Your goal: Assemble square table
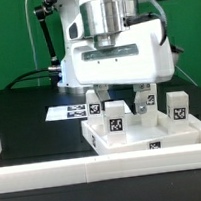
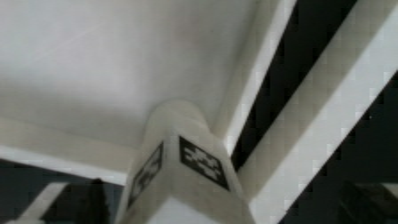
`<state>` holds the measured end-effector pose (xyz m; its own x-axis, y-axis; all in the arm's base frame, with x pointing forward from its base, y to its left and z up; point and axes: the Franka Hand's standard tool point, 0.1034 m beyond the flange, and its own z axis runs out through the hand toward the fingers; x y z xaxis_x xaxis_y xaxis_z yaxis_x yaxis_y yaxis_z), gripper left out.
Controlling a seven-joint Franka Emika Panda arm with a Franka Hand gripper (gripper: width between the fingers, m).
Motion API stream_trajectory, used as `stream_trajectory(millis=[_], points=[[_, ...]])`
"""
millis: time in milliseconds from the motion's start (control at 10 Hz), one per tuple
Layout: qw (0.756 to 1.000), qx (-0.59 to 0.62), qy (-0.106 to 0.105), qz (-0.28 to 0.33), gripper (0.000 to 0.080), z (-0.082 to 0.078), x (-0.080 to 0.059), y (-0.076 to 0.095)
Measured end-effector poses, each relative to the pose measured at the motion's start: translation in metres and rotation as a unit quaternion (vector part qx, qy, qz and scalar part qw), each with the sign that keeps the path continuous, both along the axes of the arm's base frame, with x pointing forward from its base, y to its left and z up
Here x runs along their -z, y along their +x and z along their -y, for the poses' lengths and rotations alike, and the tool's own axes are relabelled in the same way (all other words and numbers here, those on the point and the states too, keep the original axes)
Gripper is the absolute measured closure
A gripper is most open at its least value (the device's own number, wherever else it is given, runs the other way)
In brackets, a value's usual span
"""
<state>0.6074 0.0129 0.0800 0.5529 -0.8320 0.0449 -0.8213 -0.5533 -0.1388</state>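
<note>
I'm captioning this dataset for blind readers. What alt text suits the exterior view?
A white robot gripper, jaws open, hangs over a white square tabletop with tagged leg pegs standing on it. A white rail crosses in front; the marker board lies behind.

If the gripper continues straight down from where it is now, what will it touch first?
Most likely the leg peg standing upright on the square table top: it sits directly under the open gripper, between the fingers. Depth is uncertain, so a fingertip could reach the top first.

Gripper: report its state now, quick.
Gripper: open, fingers spread to either side of a tagged leg peg standing on the square table top; not clamped on it.
</note>
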Motion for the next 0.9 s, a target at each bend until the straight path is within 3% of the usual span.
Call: stream_trajectory(millis=[500, 900], points=[[0.982, -0.187, -0.032, 0.007, 0.015, 0.0073, -0.0004, 0.0008], [0.95, -0.308, -0.053, 0.007, 0.015, 0.0082, 0.0004, -0.0003]])
